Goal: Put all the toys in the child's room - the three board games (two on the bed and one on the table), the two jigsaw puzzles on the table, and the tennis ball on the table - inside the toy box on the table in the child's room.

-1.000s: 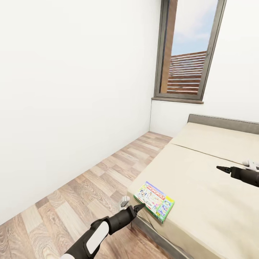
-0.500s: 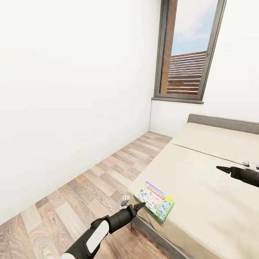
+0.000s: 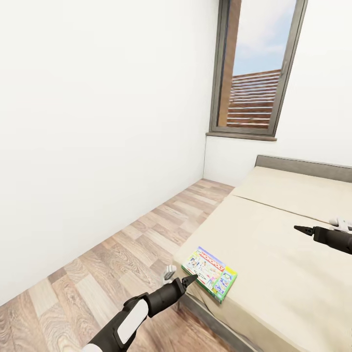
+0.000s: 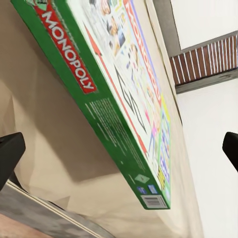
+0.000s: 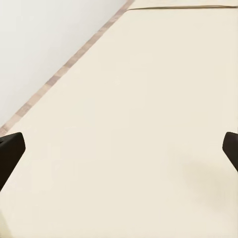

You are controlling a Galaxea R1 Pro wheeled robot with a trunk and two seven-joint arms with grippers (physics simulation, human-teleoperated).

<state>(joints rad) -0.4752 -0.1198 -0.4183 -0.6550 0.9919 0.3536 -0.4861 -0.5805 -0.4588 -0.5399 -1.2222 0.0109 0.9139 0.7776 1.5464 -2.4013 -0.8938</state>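
**L arm lining up on bed game box**

L gripper (image 3: 189, 280) spread wide, tips just short of the Monopoly board game (image 3: 209, 272), which lies flat at the bed's (image 3: 274, 254) near-left corner, close to the edge. Judged step: pre-grasp. Next: straddle the box's edge, then close. R gripper (image 3: 299, 229) hovers mid-bed, fingers (image 5: 10, 151) apart, empty.

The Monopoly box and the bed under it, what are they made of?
The flat green Monopoly board game box looks like printed cardboard: sharp edges, slightly glossy artwork, a barcode on its side. The beige bed cover looks like soft matte cloth, with a seam, though the render shows no weave.
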